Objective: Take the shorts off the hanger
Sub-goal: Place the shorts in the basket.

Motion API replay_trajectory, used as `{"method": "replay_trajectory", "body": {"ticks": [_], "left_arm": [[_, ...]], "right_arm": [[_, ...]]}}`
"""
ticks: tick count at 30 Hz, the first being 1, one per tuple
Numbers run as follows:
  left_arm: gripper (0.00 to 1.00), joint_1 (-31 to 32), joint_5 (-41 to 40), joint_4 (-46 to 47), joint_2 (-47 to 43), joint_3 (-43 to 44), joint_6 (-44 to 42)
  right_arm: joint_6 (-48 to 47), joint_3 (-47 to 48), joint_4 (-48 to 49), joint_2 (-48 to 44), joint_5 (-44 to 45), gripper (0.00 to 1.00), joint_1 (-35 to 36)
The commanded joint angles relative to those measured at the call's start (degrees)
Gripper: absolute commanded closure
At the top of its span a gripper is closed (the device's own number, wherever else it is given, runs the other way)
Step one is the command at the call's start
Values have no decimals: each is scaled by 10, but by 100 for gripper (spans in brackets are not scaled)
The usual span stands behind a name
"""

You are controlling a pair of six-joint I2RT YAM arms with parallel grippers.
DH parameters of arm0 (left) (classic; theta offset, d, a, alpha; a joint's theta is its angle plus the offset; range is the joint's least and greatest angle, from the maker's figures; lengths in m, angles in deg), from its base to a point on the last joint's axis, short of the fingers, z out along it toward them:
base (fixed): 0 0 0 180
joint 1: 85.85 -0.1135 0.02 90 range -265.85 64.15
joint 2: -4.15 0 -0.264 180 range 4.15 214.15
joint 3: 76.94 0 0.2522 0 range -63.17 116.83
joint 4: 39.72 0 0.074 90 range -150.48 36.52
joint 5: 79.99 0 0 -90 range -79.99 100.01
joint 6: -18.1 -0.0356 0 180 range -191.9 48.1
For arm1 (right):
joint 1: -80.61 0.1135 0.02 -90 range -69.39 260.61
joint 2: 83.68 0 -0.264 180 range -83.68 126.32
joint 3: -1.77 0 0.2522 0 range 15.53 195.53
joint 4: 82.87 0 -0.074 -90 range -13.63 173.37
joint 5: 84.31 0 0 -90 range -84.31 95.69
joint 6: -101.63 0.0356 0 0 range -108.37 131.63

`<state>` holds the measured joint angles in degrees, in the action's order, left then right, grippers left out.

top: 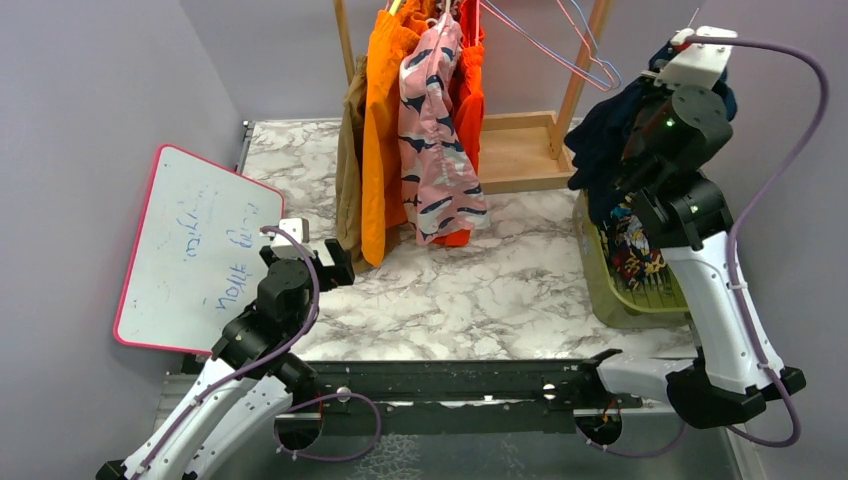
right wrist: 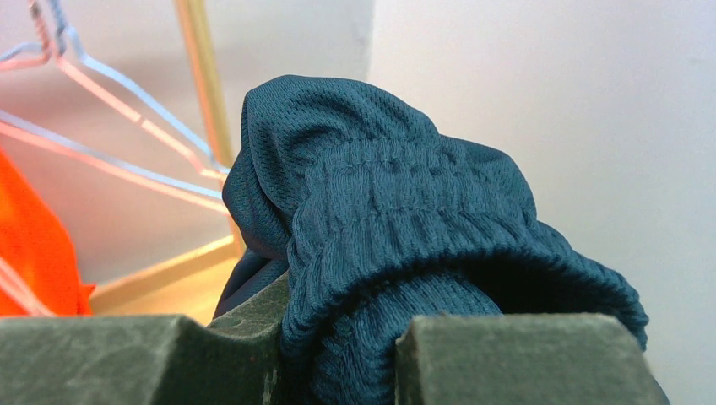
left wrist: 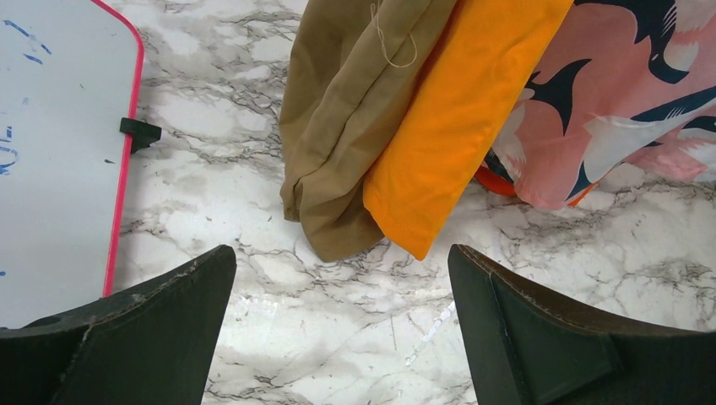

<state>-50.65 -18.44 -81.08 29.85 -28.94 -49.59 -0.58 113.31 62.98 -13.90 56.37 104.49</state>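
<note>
On the rack hang tan-brown shorts (top: 350, 170), bright orange shorts (top: 380, 130), pink shorts with dark blotches (top: 435, 150) and red-orange shorts (top: 470, 90). My left gripper (top: 335, 262) is open and low over the table, just short of the hems of the tan (left wrist: 346, 126) and orange (left wrist: 456, 126) pairs, with nothing between its fingers (left wrist: 342, 329). My right gripper (right wrist: 338, 346) is shut on the waistband of the navy shorts (right wrist: 388, 194), holding them up at the right (top: 605, 150) above an olive basket (top: 610, 300). Comic-print shorts (top: 635, 250) lie in the basket. Empty wire hangers (top: 590, 50) hang beside it.
A pink-edged whiteboard (top: 195, 250) leans at the left, close to my left arm. The wooden rack base (top: 515, 150) and slanted post (top: 580, 70) stand at the back. Walls close in on the left and right. Marble table (top: 500, 280) lies between the arms.
</note>
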Motion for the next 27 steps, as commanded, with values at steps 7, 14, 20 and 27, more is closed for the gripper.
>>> {"method": "replay_trajectory", "body": {"ticks": [7,14,20,27], "left_arm": [[1,-4,13,4,-5,-4,1],[1,-4,18,5,-3,-5,0],[1,-4,28,9,10,-4,-3],[1,-4,23,8,-1,-6,-1]], "right_arm": [[-5,-92,32,-38,6,97,-102],[150,-225,-92,-72,-72,98,-190],[177,-281,-83,-21,-150,98,-223],[194,-254,-98,97,-294,97,-262]]}}
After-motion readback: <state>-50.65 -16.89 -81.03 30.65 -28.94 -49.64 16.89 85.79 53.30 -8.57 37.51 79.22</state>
